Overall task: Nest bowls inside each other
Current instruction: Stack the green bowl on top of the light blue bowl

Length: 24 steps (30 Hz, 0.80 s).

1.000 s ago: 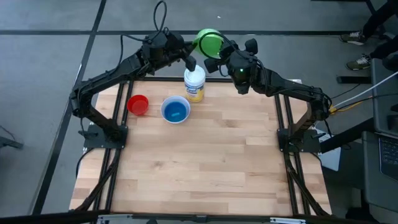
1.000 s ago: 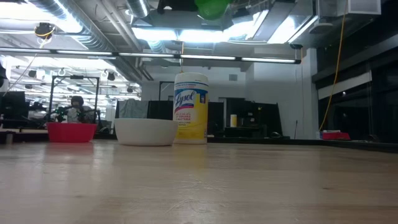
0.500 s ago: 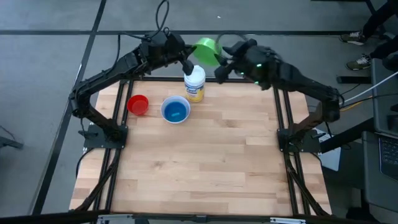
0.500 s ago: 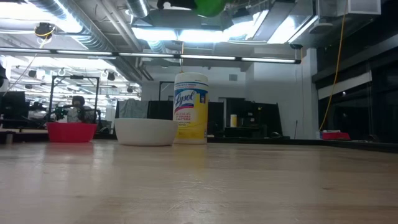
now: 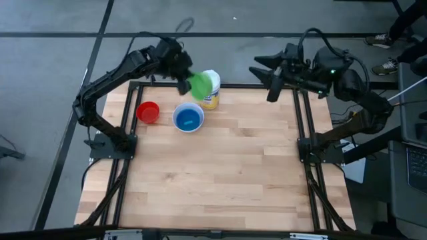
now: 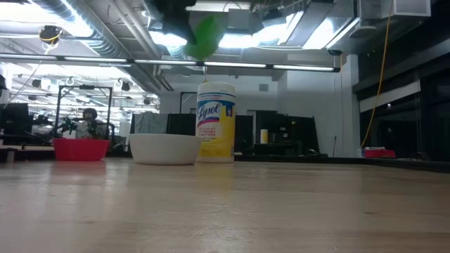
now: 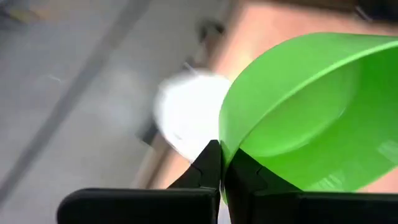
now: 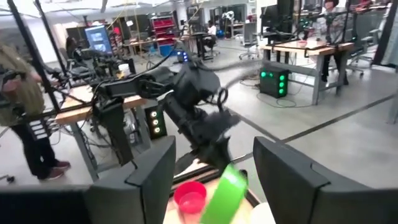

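My left gripper is shut on a green bowl, held up in the air and tipped on its side just over the white-lidded yellow jar. The low view shows the green bowl high above the jar. A white bowl with a blue bowl nested inside stands on its base left of the jar. A red bowl stands farther left. My right gripper hangs open above the table's far right edge, with nothing in it. My left gripper pinches the green bowl's rim between its two fingers; one finger lies on the inner wall, the other on the outer. The bowl is lifted clear, tipped steeply, with its hollow showing in the left wrist view.
The jar stands upright on the table at the far middle, right beside the white bowl. The red bowl is apart to the left. Bare wooden tabletop stretches from the bowls to the near edge. People stand in the room beyond.
My right gripper has opened, let go of the green bowl and drawn back up toward the table's right edge, turning level. My left gripper, still shut on the bowl, has carried it down toward the near edge, over the jar, and tipped it on its side.
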Tool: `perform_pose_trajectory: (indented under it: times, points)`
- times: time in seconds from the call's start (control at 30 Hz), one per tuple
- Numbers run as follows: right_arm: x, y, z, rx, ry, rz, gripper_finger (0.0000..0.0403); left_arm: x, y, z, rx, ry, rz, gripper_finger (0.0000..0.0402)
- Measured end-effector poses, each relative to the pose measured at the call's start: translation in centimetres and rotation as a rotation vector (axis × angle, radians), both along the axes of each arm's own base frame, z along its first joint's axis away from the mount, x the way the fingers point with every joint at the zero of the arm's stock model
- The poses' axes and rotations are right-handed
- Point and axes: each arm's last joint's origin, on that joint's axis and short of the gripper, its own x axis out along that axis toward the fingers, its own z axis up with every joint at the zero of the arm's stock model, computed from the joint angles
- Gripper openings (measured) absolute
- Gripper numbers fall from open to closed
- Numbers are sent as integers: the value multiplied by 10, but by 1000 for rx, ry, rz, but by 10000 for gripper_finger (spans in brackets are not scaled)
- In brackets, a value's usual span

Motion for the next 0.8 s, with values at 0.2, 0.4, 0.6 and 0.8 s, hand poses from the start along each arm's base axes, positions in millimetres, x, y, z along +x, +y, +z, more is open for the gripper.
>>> perform_pose_trajectory:
  times: [0.2,0.4,0.6,0.8]
  points:
    - [-6,5,2,-31,3,24,201,-9,-15,-27,-221,180,-85,1]
    - [0,6,-2,-62,40,46,198,-10,-19,-65,-276,333,-51,1]
    - [2,7,-3,-73,45,111,210,-11,-19,-105,-347,398,-26,1]
    - [2,9,-2,-75,42,123,217,-11,-20,-137,-378,411,-8,1]
